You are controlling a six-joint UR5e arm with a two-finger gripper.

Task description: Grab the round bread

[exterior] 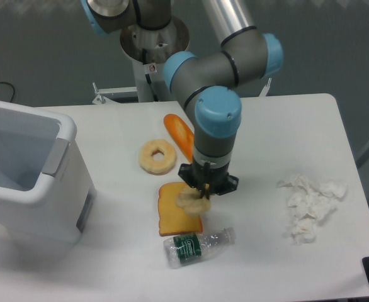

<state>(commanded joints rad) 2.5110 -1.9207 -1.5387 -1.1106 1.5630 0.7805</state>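
Observation:
The round bread [191, 202] is a small pale cream lumpy bun, held off the table above the right part of the orange-crusted toast slice [174, 217]. My gripper [199, 195] points straight down and is shut on the bun's top. The arm's grey and blue wrist [217, 126] rises above it and hides the upper part of the fingers.
A pale bagel ring [158, 156] lies left of the arm. An orange carrot-like piece [179, 134] lies behind it. A clear plastic bottle [199, 244] rests below the toast. A white bin [27, 170] stands at the left and crumpled white tissue [310, 204] at the right.

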